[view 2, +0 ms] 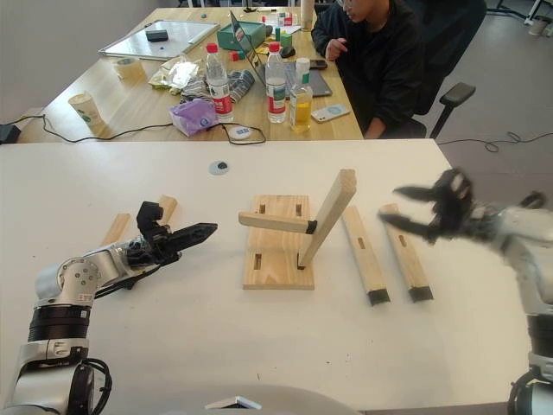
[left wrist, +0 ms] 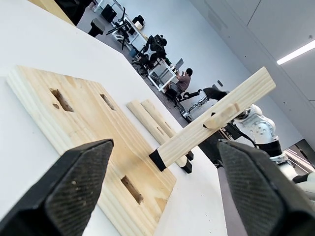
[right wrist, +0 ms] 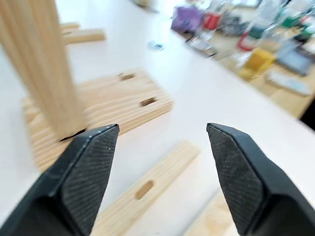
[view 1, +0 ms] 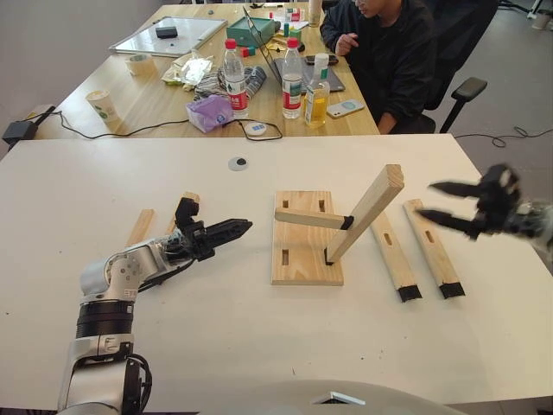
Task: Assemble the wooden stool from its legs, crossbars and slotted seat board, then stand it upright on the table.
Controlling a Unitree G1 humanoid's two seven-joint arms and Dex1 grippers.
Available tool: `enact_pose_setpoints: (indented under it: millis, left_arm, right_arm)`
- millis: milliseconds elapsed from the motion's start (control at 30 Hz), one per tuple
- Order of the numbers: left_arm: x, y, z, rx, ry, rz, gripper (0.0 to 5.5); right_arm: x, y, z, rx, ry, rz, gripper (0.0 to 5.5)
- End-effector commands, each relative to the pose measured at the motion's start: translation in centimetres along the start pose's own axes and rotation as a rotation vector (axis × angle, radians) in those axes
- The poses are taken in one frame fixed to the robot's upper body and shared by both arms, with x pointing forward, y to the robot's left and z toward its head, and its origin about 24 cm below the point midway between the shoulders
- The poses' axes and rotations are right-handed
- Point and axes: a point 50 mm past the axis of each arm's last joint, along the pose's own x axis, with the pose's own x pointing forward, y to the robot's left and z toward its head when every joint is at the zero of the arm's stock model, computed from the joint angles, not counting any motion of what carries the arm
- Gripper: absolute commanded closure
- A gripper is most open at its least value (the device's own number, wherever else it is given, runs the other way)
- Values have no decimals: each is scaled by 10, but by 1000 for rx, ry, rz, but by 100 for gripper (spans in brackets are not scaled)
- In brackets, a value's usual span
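Left eye view: leg (view 1: pixel 373 201) in board (view 1: pixel 307 249)

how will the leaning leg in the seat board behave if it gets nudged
Probably tips: the leg leans steeply from one slot of the seat board. Its crossbar sticks out sideways, likely adding leverage. Stiff wood, unlikely to bend.

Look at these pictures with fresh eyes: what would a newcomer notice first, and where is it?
A leg rises tilted from the seat board at the middle of the table, with a crossbar sticking out sideways from it. Two more legs lie flat just right of the board. The left gripper and right gripper hover open on either side, holding nothing.
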Motion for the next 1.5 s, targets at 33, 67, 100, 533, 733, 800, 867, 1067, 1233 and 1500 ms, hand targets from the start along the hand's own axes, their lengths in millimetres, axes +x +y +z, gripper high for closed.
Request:
enact_pose_setpoints:
  millis: [33,67,100,533,733,800,867,1067,1233,1500]
  left_arm:
    - [-7,4,5,23,-12,55,158]
    - [-7,5,4,25,-11,58,158]
    - [-7,6,4,27,-10,61,158]
    - [-1,7,-1,23,-8,64,158]
    - [-4,6,-2,18,-3,73,158]
    - [-2,7,-1,17,8,66,158]
    - [-2,7,0,17,11,66,158]
    - [0,8,-2,14,1,68,158]
    - [-1,8,1,19,-5,66,158]
    - [-11,21,30,132,-106,269,158]
  right_arm:
    - [9,8,34,87,-320,-111,285]
    - [11,12,45,107,-389,-105,300]
    - [14,20,58,128,-447,-65,326]
    - [42,64,110,61,-475,97,546]
    - [62,107,16,105,-52,307,546]
    - [62,110,17,105,-85,297,546]
    - [62,104,26,97,-136,266,546]
    - [58,81,57,79,-270,185,546]
    - [39,56,99,191,-505,139,546]
    - [22,17,91,313,-545,-139,546]
